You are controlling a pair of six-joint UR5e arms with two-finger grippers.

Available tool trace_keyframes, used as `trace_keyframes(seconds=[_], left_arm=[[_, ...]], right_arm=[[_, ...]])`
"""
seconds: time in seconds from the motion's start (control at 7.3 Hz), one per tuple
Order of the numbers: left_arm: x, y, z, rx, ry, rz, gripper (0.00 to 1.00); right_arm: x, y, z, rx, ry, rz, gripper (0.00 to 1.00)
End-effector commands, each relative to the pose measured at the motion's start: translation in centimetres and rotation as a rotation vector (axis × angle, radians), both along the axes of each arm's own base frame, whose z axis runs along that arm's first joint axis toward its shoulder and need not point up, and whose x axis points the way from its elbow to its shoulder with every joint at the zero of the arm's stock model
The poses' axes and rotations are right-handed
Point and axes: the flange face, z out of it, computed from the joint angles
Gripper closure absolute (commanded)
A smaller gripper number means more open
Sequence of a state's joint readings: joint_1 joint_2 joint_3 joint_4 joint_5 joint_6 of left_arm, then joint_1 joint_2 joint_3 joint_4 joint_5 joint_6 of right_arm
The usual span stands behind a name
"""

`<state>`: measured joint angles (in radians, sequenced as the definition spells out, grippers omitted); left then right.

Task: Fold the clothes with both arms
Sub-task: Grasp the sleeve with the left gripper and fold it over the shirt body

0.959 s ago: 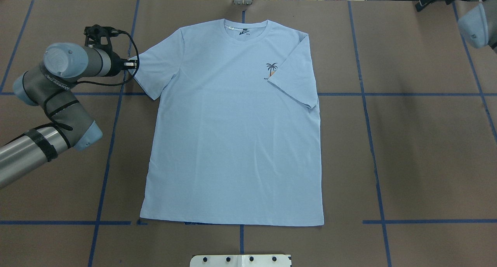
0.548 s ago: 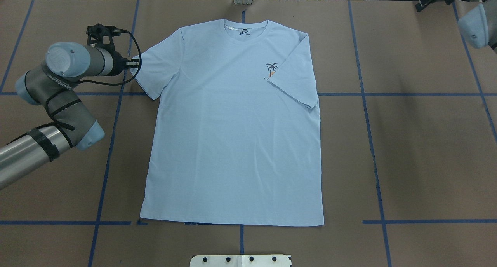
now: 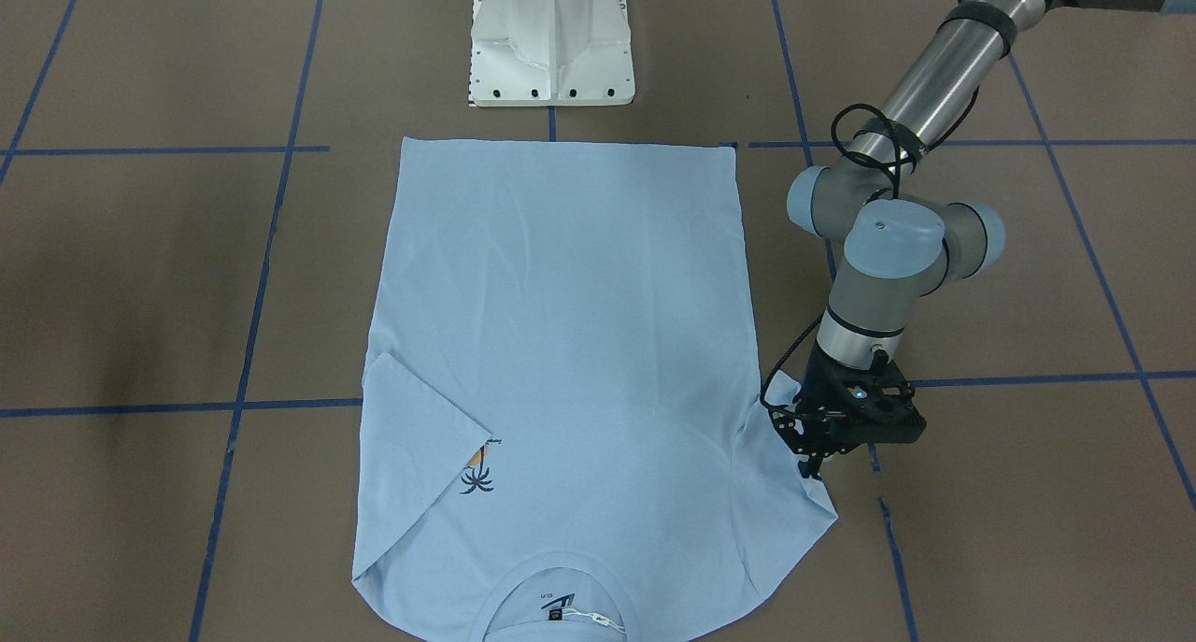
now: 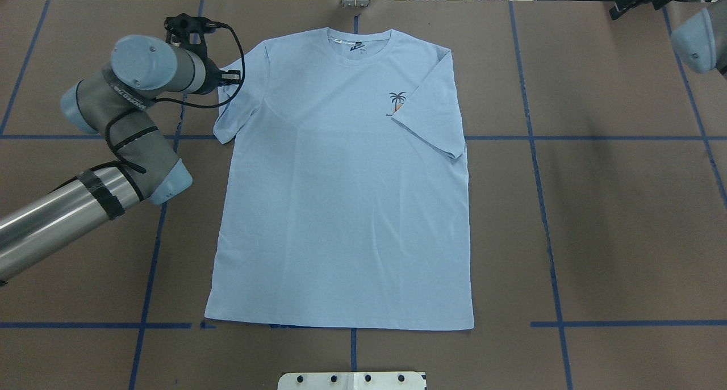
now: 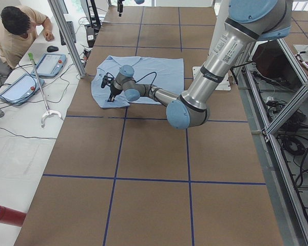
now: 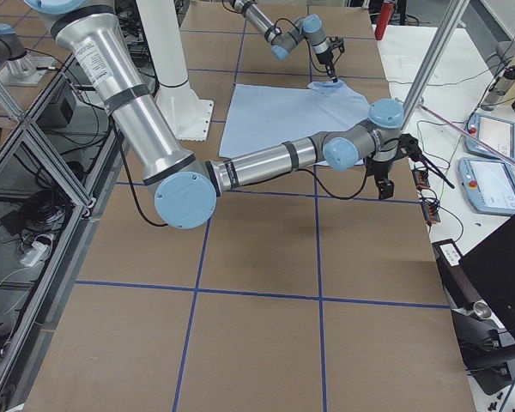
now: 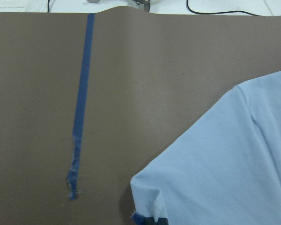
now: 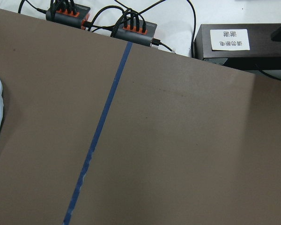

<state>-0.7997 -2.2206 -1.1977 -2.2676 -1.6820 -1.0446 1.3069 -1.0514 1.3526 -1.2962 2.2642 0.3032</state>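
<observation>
The light blue T-shirt (image 4: pixel 341 208) lies flat, face up on the brown table, neck label (image 4: pixel 356 47) at the far edge. One sleeve (image 4: pixel 434 117) is folded in over the chest and partly covers the palm print (image 4: pixel 397 100). My left gripper (image 4: pixel 232 78) is shut on the hem of the other sleeve and holds it raised, drawn in toward the shoulder. It shows in the front view (image 3: pixel 811 455) too. In the left wrist view the sleeve (image 7: pixel 225 164) hangs from a fingertip (image 7: pixel 150 219). My right gripper (image 6: pixel 384 176) hovers off the shirt near the table's far right corner; it is open.
The white pedestal base (image 3: pixel 551 44) stands at the near edge behind the shirt's hem. Power strips and cables (image 8: pixel 98 21) line the far edge. A seated operator (image 5: pixel 20 31) and tablets are beyond the table. Blue tape lines (image 4: pixel 153 237) grid the brown cover.
My left gripper has moved up and inward toward the shirt's shoulder, pulling the sleeve hem with it; the sleeve now bunches narrower. The right arm has barely moved.
</observation>
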Motion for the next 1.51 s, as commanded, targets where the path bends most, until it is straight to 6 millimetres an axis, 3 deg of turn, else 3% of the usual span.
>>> trace_keyframes(seconds=[0.0,0.55,0.96,1.1,1.23,1.37], left_arm=[[5.3,1.2,-5.5,-0.069,-0.026,-0.021,1.0],[9.2,3.4,-6.5,-0.091,-0.01,-0.018,1.0],[10.4,2.6,-7.4,-0.119,0.0,-0.038,1.0],[10.4,2.5,-7.0,-0.113,-0.014,-0.031,0.29],[10.1,2.5,-7.1,-0.067,-0.044,0.008,0.0],[9.8,2.7,-7.8,-0.051,-0.037,0.02,0.0]], right_arm=[[0.0,0.0,0.0,-0.001,0.0,0.0,0.0],[0.0,0.1,0.2,-0.001,0.0,0.0,0.0],[-0.1,0.1,0.2,-0.002,0.0,-0.001,0.0],[-0.2,0.1,0.1,-0.002,0.0,-0.002,0.0],[-0.3,0.2,0.0,-0.002,-0.002,0.0,0.0],[-1.1,0.6,-0.6,-0.015,-0.014,0.01,0.0]])
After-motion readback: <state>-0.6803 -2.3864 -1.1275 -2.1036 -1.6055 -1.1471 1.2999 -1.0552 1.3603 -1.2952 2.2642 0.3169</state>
